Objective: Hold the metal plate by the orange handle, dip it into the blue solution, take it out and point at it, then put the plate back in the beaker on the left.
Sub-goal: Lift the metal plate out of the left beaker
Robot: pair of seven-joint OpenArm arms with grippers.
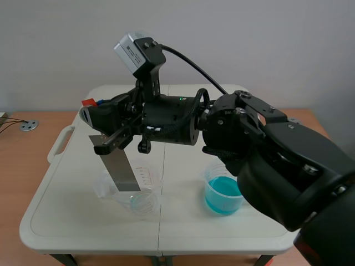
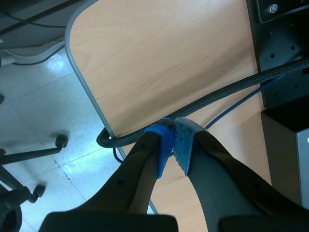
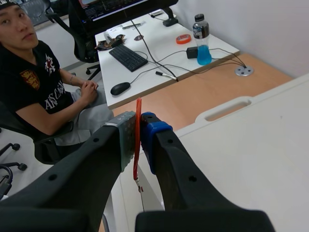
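My right gripper [image 1: 95, 121] reaches across from the right to the table's left half, shut on the thin orange handle [image 3: 138, 129] pressed edge-on between its pads. The grey metal plate [image 1: 119, 166] hangs slanted below it. The plate's lower end overlaps a clear beaker [image 1: 136, 195] that stands upright; I cannot tell whether the plate is inside it. The beaker of blue solution [image 1: 222, 195] stands to the right, partly behind the right arm. My left gripper [image 2: 173, 128] is shut on nothing, off the table over a wooden desk edge, with a black cable [image 2: 231, 89] beyond it.
The white folding table [image 1: 77, 221] has a handle slot at its left end. In the right wrist view a person [image 3: 43, 92] sits beyond that end at a desk [image 3: 159, 48] with a keyboard, mouse and blue bottle. The left arm is not in the scene view.
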